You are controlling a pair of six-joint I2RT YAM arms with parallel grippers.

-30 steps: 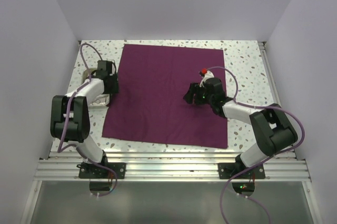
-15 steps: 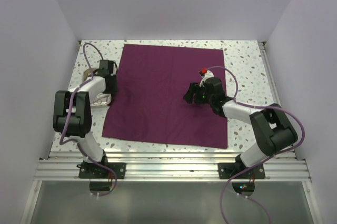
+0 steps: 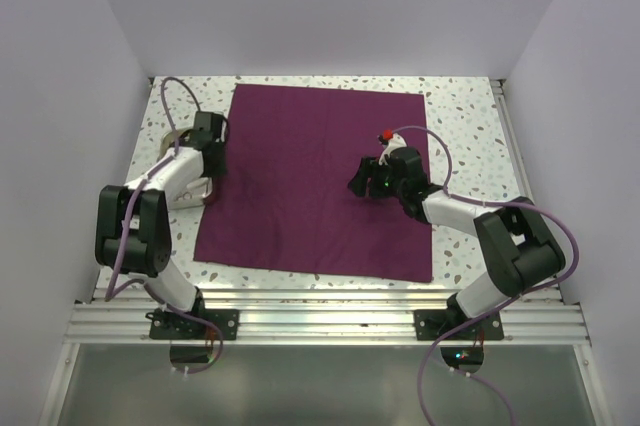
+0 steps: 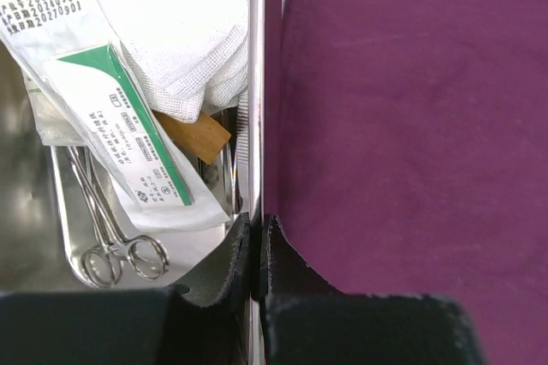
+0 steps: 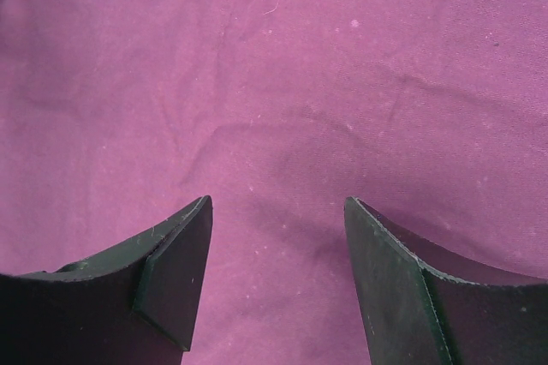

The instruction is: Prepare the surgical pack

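The plum-purple cloth (image 3: pixel 310 176) lies spread flat on the speckled table. The steel tray (image 3: pixel 188 192) sits at the cloth's left edge, mostly hidden under my left arm. My left gripper (image 3: pixel 211 172) is shut on the tray's right rim (image 4: pixel 255 125), right beside the cloth (image 4: pixel 411 125). In the tray lie white gauze (image 4: pixel 188 22), a white packet with a green stripe (image 4: pixel 111 99), a brown piece (image 4: pixel 195 135) and a thin ring-handled metal instrument (image 4: pixel 107 245). My right gripper (image 3: pixel 365 186) is open and empty, low over the cloth's right part (image 5: pixel 274 82).
White walls close in the table on the left, back and right. An aluminium rail (image 3: pixel 320 316) runs along the near edge by the arm bases. Bare speckled tabletop (image 3: pixel 465 126) shows to the right of the cloth.
My left gripper has shifted slightly right toward the cloth and closed on the tray rim. The right arm has not moved.
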